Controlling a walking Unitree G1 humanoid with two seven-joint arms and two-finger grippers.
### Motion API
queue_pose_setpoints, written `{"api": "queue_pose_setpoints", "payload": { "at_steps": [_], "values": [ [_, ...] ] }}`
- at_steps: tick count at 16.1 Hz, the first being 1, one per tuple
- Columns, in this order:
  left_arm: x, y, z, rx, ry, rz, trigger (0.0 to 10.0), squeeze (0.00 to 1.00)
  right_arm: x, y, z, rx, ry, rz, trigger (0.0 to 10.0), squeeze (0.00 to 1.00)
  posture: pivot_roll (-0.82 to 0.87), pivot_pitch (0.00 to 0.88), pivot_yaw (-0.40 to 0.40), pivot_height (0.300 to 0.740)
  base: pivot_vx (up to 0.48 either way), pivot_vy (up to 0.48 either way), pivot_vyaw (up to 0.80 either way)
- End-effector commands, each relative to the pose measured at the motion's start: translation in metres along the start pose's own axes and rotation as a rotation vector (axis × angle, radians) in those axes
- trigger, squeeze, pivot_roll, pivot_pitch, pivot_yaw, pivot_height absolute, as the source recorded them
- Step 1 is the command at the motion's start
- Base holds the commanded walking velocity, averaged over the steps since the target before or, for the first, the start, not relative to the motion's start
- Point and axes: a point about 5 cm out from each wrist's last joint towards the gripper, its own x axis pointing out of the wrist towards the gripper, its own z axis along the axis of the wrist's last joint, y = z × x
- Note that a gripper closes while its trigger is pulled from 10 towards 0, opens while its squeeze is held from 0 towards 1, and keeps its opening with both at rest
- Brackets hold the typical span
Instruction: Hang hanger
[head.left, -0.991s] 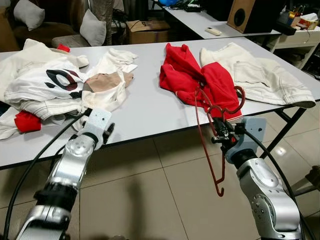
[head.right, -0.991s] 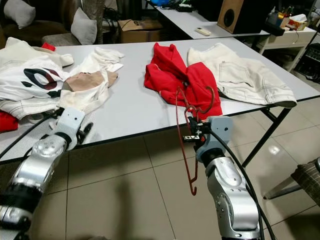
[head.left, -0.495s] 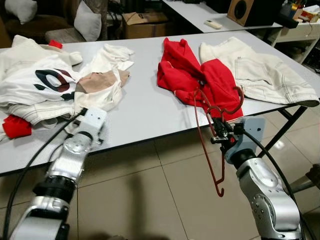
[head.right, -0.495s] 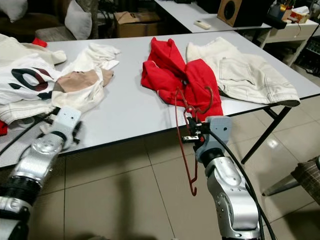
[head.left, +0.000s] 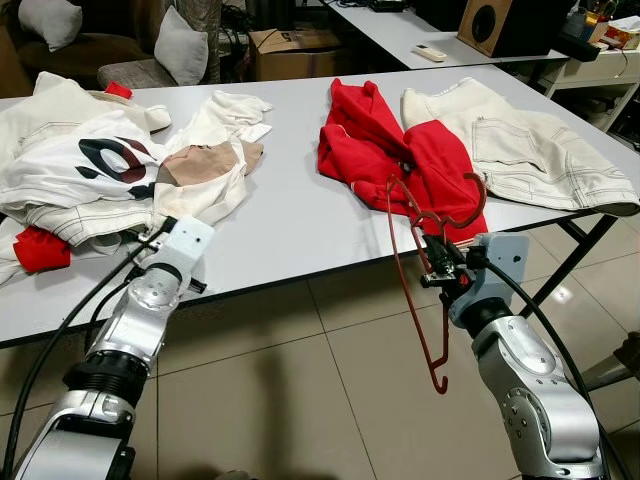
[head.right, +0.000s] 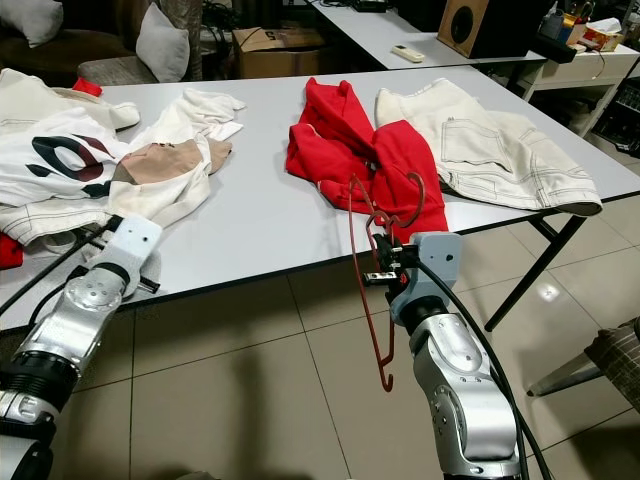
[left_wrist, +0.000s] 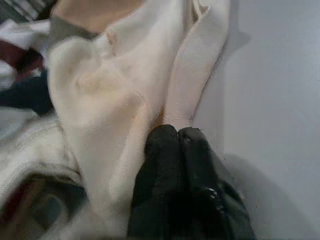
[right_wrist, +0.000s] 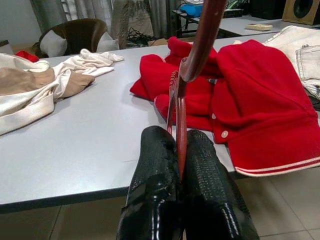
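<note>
Grey table (head.left: 290, 215) over beige tiled floor (head.left: 300, 400). At 12 o'clock cardboard box (head.left: 290, 42), at 11 armchair with grey cushion (head.left: 187, 45), at 1 wooden speaker (head.left: 505, 22).

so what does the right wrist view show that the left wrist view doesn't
Right wrist view: the right hand shut on the red hanger, with the red garment lying on the table beyond it.

Left wrist view: the left hand, fingers together, with its tips against a fold of the cream garment.

Both: the grey table and that cream garment.
</note>
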Motion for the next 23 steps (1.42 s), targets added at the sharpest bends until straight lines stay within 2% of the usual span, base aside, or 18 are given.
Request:
{"api": "queue_pose_setpoints", "payload": {
  "at_steps": [1, 2, 4, 6, 8, 9, 12, 13, 14, 17, 18, 19, 20, 21, 23],
  "values": [
    [0.001, 0.003, 0.0, 0.053, 0.01, 0.021, 0.0, 0.0, 0.001, -0.002, 0.004, -0.014, -0.001, -0.002, 10.0, 0.0, -0.08, 0.0, -0.049, 0.74, 0.0, 0.0, 0.0],
    [0.002, 0.004, -0.001, 0.068, 0.017, 0.027, 0.4, 0.0, 0.001, -0.002, 0.004, -0.014, -0.001, -0.002, 10.0, 0.0, -0.08, 0.0, -0.049, 0.74, 0.0, 0.0, 0.0],
    [0.002, 0.006, -0.006, 0.084, 0.043, 0.021, 0.0, 0.0, 0.002, -0.002, 0.003, -0.014, -0.001, -0.004, 10.0, 0.0, -0.09, 0.0, -0.047, 0.74, 0.0, 0.0, 0.0],
    [0.002, 0.004, -0.007, 0.04, 0.042, -0.008, 0.0, 0.0, 0.002, -0.001, 0.003, -0.014, -0.001, -0.004, 10.0, 0.0, -0.09, 0.0, -0.047, 0.74, 0.0, 0.0, 0.0],
    [0.001, -0.003, -0.001, -0.119, 0.0, -0.103, 0.0, 0.0, 0.001, -0.002, 0.003, -0.015, 0.0, -0.006, 10.0, 0.0, -0.09, 0.0, -0.047, 0.74, 0.0, 0.0, 0.0],
    [-0.001, -0.012, 0.006, -0.263, -0.023, -0.196, 0.0, 0.0, 0.001, -0.003, 0.003, -0.015, 0.002, -0.006, 10.0, 0.0, -0.08, 0.0, -0.051, 0.74, 0.0, 0.0, 0.0],
    [-0.008, -0.032, 0.016, -0.425, -0.027, -0.391, 0.0, 0.0, 0.002, -0.002, 0.003, -0.013, 0.004, -0.001, 10.0, 0.0, -0.08, 0.0, -0.054, 0.74, 0.0, 0.0, 0.0],
    [-0.009, -0.032, 0.023, -0.503, -0.055, -0.421, 0.0, 0.0, 0.002, -0.001, 0.003, -0.012, 0.004, 0.002, 10.0, 0.0, -0.08, 0.0, -0.054, 0.74, 0.0, 0.0, 0.0],
    [-0.01, -0.029, 0.028, -0.522, -0.088, -0.423, 0.0, 0.0, 0.002, -0.001, 0.003, -0.012, 0.005, 0.002, 10.0, 0.0, -0.08, 0.0, -0.054, 0.74, 0.0, 0.0, 0.0],
    [-0.013, -0.016, 0.036, -0.466, -0.171, -0.407, 0.0, 0.0, 0.001, -0.002, 0.003, -0.012, 0.005, -0.004, 10.0, 0.0, -0.08, 0.0, -0.053, 0.74, 0.0, 0.0, 0.0],
    [-0.011, -0.008, 0.034, -0.345, -0.171, -0.319, 0.0, 0.0, 0.001, -0.002, 0.003, -0.011, 0.005, -0.006, 10.0, 0.0, -0.08, 0.0, -0.053, 0.74, 0.0, 0.0, 0.0],
    [-0.011, -0.006, 0.033, -0.275, -0.163, -0.295, 10.0, 0.0, 0.001, -0.002, 0.003, -0.011, 0.004, -0.005, 10.0, 0.0, -0.08, 0.0, -0.051, 0.74, 0.0, 0.0, 0.0],
    [-0.011, -0.005, 0.034, -0.277, -0.176, -0.3, 10.0, 0.0, 0.001, -0.002, 0.003, -0.011, 0.004, -0.005, 10.0, 0.0, -0.08, 0.0, -0.051, 0.74, 0.0, 0.0, 0.0],
    [-0.01, -0.004, 0.031, -0.197, -0.17, -0.295, 10.0, 1.0, 0.002, -0.002, 0.003, -0.011, 0.004, -0.004, 10.0, 0.0, -0.08, 0.0, -0.05, 0.74, 0.0, 0.0, 0.0],
    [-0.009, -0.009, 0.026, -0.157, -0.145, -0.32, 10.0, 1.0, 0.002, -0.002, 0.003, -0.011, 0.005, -0.003, 10.0, 0.0, -0.09, 0.0, -0.049, 0.74, 0.0, 0.0, 0.0]
  ]
}}
